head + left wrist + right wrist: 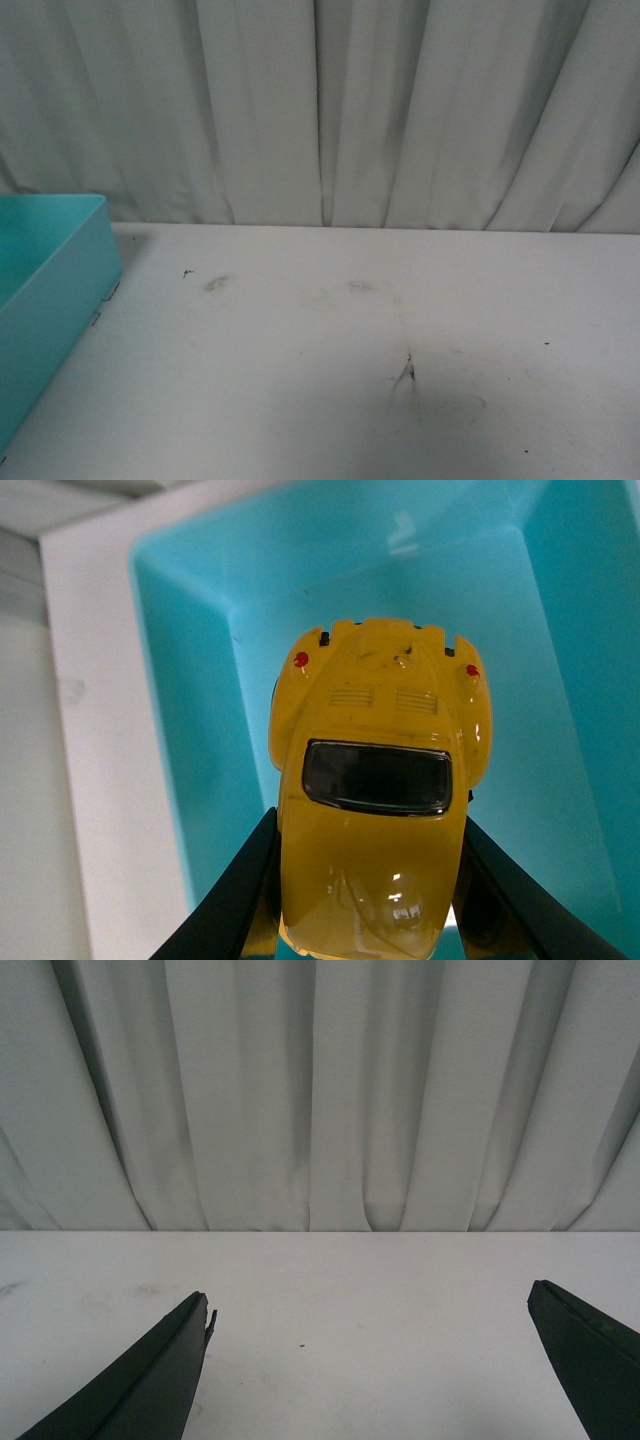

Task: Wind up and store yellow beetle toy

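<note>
The beetle (375,780) is held in the air over the open bin (200,730), pinched across its body by the left gripper (370,820). One dark finger (235,900) presses on each flank, about level with the roof. The tail, with two red lamps and the vent slots under the rear window, points away from the wrist and down toward the teal floor. I judge that this grip across the narrow width was chosen so the wheels hang free and the car can fall straight once the fingers part. The floor shows all round the car, so it is inside the bin's outline, not over a wall. This looks like the storing step, close to release. Whether the spring is wound cannot be told.

From the front, the bin (50,280) sits at 9 o'clock on the white bench (350,380), cut by the frame edge. Neither arm nor the car shows in this view. A scuff mark lies near 5 o'clock, and a grey curtain (320,110) hangs from 10 to 2.

The right gripper (370,1295) hangs idle above bare bench. Its fingers (150,1380) are spread wide with nothing between them, clear of the drop.

No brand, label or writing can be read on the car, bin or bench.
</note>
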Controlling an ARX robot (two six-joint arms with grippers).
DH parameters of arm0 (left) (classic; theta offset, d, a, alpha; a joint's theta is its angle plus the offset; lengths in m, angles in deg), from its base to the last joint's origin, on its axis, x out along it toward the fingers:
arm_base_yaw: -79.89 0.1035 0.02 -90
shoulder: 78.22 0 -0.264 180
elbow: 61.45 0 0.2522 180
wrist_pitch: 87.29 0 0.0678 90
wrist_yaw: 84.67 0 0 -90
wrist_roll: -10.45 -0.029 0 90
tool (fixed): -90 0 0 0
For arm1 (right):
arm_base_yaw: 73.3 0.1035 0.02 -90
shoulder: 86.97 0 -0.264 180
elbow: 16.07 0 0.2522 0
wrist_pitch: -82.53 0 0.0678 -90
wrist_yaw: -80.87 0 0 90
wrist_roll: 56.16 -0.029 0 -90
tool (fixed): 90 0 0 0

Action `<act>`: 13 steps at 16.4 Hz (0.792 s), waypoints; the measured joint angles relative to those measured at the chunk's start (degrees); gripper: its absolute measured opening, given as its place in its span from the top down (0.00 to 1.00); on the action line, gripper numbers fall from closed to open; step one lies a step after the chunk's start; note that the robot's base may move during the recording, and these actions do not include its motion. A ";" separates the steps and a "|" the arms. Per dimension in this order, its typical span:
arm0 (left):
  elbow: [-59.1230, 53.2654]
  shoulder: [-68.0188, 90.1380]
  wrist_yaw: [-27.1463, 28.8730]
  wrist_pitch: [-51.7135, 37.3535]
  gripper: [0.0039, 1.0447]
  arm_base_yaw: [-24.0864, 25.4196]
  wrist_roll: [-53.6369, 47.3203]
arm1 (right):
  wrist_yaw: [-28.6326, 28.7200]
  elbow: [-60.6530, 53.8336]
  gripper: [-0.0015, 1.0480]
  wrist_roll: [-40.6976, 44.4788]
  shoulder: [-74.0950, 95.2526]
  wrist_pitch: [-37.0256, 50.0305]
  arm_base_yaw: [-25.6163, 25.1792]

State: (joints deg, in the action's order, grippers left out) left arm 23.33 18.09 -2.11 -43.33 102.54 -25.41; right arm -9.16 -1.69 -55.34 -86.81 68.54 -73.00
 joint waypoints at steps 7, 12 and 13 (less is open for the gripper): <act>-4.31 6.86 3.74 -8.92 0.61 -2.23 7.10 | 0.02 0.00 0.06 0.02 0.00 0.00 0.00; -4.31 10.19 4.94 -11.69 0.61 -3.76 8.70 | 0.00 0.00 0.06 0.02 0.00 0.00 0.00; -4.31 11.19 5.01 -12.41 0.61 -4.24 9.11 | 0.00 0.00 0.06 0.02 -0.02 0.00 0.00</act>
State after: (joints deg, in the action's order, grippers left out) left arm 19.03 29.28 2.90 -55.75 98.30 -16.30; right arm -9.16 -1.69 -55.32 -86.83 68.54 -73.00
